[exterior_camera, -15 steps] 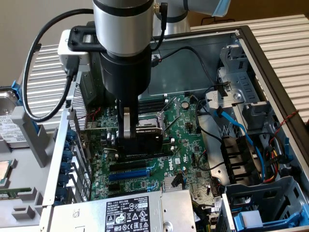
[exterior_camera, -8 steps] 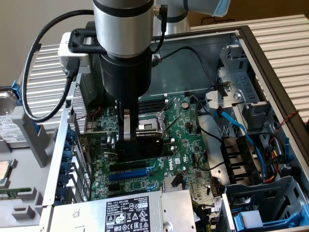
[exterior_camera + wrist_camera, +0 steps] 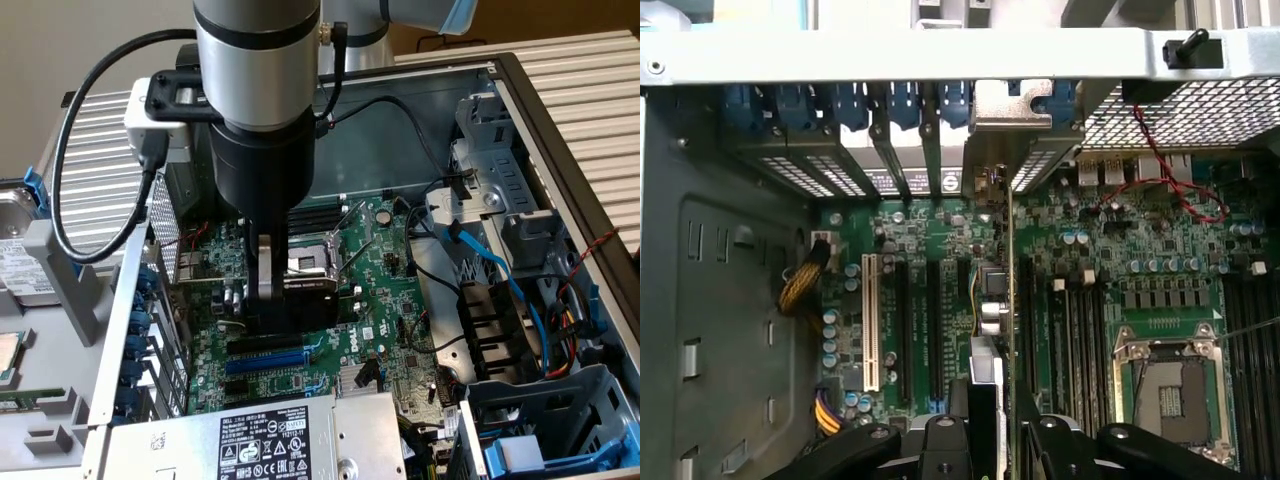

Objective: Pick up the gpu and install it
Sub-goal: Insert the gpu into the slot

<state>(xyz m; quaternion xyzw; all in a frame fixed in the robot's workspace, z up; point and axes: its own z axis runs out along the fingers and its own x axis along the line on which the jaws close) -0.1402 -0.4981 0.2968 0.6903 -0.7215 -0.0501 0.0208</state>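
My gripper (image 3: 283,300) is inside the open computer case, shut on the gpu (image 3: 312,300), whose black shroud shows beside the silver finger (image 3: 265,268). In the wrist view the gpu (image 3: 1002,330) stands edge-on between the black fingers (image 3: 940,440), and its silver end bracket (image 3: 1010,112) reaches the case's rear slot openings. The card hangs low over the green motherboard (image 3: 400,300), in line with the expansion slots (image 3: 936,330). I cannot tell whether its lower edge sits in a slot.
A blue slot (image 3: 265,362) and a white slot (image 3: 872,320) lie beside the card. The CPU socket (image 3: 1170,385) is on its other side. The power supply (image 3: 260,440), the drive cage (image 3: 520,220) with blue cables (image 3: 490,262) and a red wire (image 3: 1170,185) crowd the case.
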